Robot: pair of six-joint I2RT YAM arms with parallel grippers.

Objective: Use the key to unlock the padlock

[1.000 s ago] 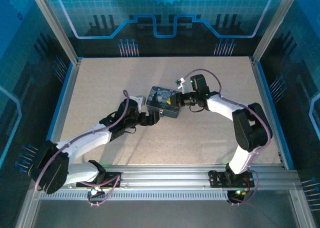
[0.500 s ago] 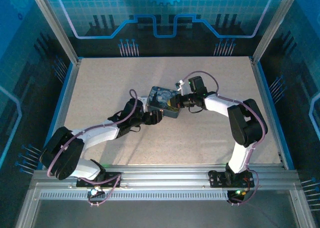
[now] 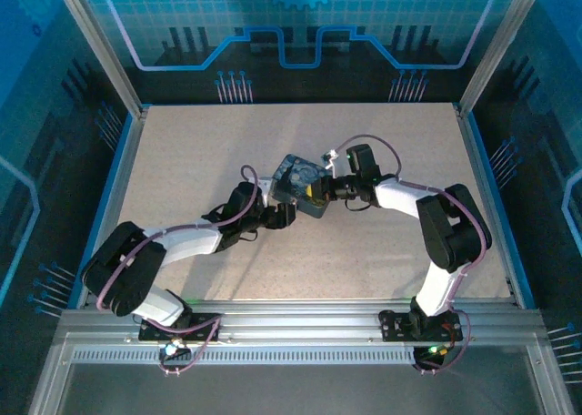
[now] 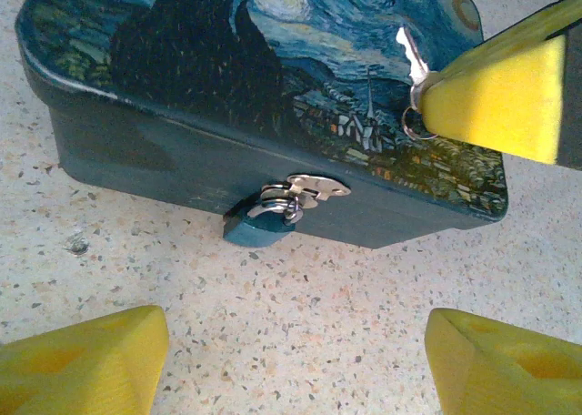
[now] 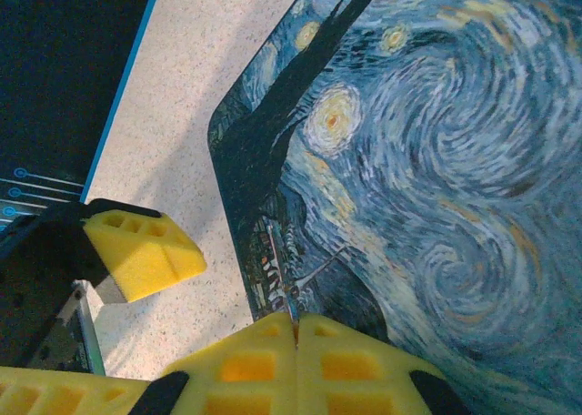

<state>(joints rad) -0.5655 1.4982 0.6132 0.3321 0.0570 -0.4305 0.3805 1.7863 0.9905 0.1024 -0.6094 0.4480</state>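
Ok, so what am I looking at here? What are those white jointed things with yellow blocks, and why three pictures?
Those are two robot arms, left and right, bolted to a table. Each ends in a two-finger gripper with yellow pads. One picture is taken from above and behind them. The other two come from small cameras on the wrists, so each sees its own fingers. On the table lies a painted tin with a swirling night sky on its lid. A small bluish padlock hangs from the clasp on its side. The right gripper is shut on a tiny key, holding it over the lid. The left gripper is open, holding nothing, and faces the padlock.
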